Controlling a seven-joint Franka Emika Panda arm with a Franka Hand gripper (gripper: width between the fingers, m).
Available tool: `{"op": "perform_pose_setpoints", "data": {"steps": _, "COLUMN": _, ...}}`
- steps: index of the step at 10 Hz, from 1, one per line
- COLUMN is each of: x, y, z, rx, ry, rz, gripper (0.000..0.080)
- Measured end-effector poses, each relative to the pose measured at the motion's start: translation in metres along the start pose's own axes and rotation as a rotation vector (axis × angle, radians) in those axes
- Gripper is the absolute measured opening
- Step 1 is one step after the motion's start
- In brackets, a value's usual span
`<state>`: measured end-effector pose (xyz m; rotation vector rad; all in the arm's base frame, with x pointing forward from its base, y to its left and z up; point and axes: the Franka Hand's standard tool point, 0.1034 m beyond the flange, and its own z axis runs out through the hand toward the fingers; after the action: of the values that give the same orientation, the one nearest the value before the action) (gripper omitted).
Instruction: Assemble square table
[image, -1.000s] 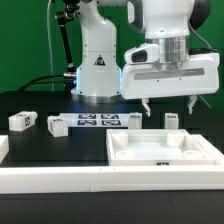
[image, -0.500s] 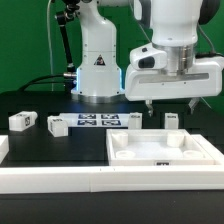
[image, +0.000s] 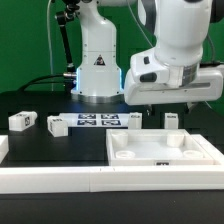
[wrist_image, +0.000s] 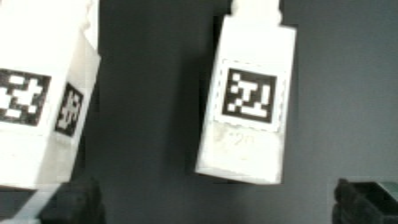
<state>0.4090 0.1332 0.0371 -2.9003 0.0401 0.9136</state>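
Wide open and empty, the gripper (image: 170, 104) hovers over a leg (wrist_image: 249, 100), seemingly about to fetch it; next it must drop, jaws either side of that block.

1. The black table (image: 60, 148) is bare behind the white rail in the lower left of the exterior view; a hand could pass there.
2. The left leg (image: 22, 121) and the next leg (image: 57, 125) stand at middle left, a small gap between them.
3. The square top (image: 140, 160) fills the lower right.
4. The third leg (image: 135, 120) and the fourth leg (image: 172, 120) stand just behind its rim, below the gripper (image: 170, 106) in the picture.
5. The robot base (image: 97, 65) blocks the back.
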Motion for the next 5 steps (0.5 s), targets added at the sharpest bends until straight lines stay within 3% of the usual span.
{"op": "perform_pose_setpoints", "data": {"steps": 5, "x": -0.005, "y": -0.005, "z": 0.019, "rx": -0.002, "ry": -0.307, "rz": -0.017, "gripper": 0.0649}}
